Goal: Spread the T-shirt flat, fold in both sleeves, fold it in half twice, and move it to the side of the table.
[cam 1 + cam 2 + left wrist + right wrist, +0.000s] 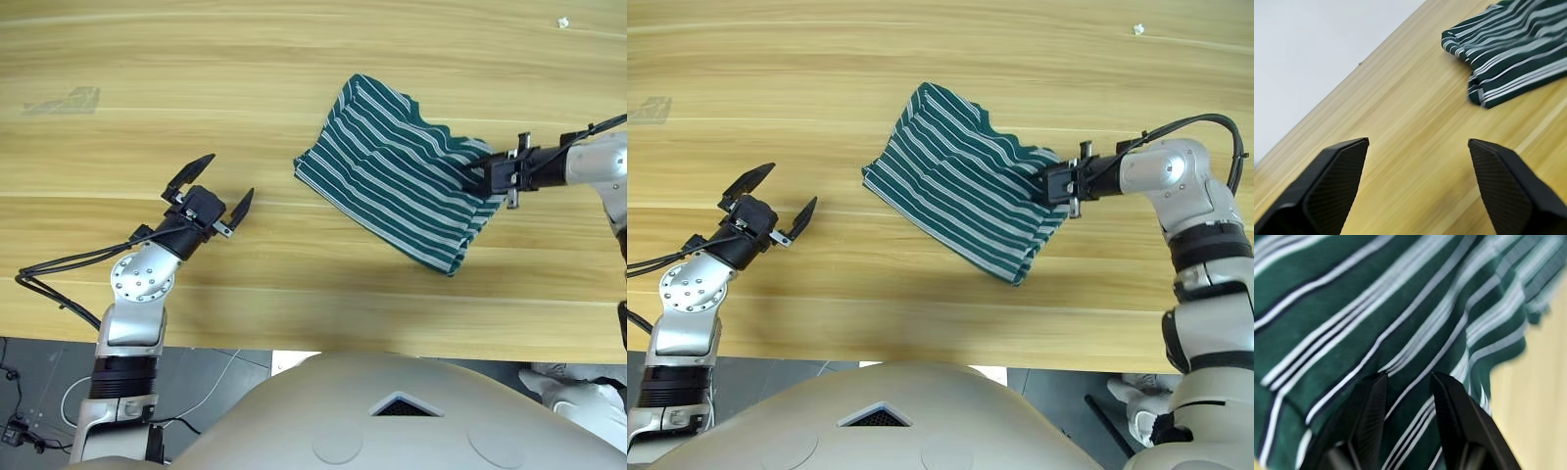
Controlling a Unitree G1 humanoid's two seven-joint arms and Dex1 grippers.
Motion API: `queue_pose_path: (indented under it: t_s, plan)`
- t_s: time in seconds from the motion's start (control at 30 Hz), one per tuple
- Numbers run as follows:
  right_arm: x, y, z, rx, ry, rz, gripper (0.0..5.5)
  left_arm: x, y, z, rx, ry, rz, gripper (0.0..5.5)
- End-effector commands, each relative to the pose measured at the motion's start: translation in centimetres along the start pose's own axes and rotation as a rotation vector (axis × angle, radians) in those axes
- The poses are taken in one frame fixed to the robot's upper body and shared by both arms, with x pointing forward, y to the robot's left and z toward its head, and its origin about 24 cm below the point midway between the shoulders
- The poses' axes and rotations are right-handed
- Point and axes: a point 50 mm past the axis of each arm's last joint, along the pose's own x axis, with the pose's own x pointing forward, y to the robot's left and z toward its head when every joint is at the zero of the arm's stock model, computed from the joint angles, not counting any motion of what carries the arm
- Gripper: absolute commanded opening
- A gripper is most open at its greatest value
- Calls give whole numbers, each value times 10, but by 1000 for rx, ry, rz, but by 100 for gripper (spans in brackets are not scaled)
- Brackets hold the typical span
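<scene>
Nearest: left gripper (230, 174), jaws spread wide, holding nothing, over bare wood well left of the T-shirt (392, 176).

Then by size. Table (294, 59): pale wood planks across the whole view. T-shirt: green with white stripes, still in a loose, roughly four-sided shape, lying right of centre and skewed to the table's near edge, with stacked layers showing at its left side in the left wrist view. Right edge gathered and drawn toward the right gripper (482, 176), jaws nearly together and, judging by the fabric bunched between them, clamped on that edge. Far right of the wood: small white speck (563, 22), well apart from everything.

Handling, as a judgement: light, limp, soft knit, with no stiffness to keep a fold, so likely to sag, open up or drag its layers out of line if lifted from one point. Not fragile, and not slippery on wood; more apt to catch and rumple. Best pinched through all layers at a folded edge, kept low and slid rather than hoisted, ideally with a second pinch on the opposite edge from the free left side. Seems not yet folded up, and still being arranged mid-table.
</scene>
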Motion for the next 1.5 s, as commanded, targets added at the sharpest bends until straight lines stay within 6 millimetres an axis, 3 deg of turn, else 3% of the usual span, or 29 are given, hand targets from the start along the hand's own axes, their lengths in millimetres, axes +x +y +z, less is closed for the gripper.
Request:
queue_pose_path:
  t_s: [0.03, 0.2, 0.4, 0.57, 0.8, 1.07, 1.17, 1.3, 1.5]
  plan:
    - [2, 29, 52, -19, -195, 164, 167, 2, -21, 11, -46, -10, -43, 378]
    - [43, 53, 61, 35, -283, 162, 167, 7, -27, 17, -54, -27, -59, 378]
    - [94, 59, 57, 117, -334, 30, 167, 11, -35, 21, -56, -33, -79, 378]
    - [116, 66, 66, 135, -389, 15, 167, 11, -40, 20, -60, -31, -93, 378]
    - [148, 75, 106, 9, -492, 73, 167, 16, -42, 22, -48, -39, -114, 378]
    - [157, 82, 108, 3, -470, 68, 167, 16, -53, 23, -38, -41, -147, 378]
    - [155, 72, 112, 26, -498, 5, 167, 19, -57, 25, -32, -48, -167, 378]
    - [136, 40, 120, 278, -677, -104, 167, 23, -63, 24, -36, -48, -191, 378]
    - [90, 14, 139, 597, -1015, -30, 167, 33, -72, 27, -48, -67, -232, 378]
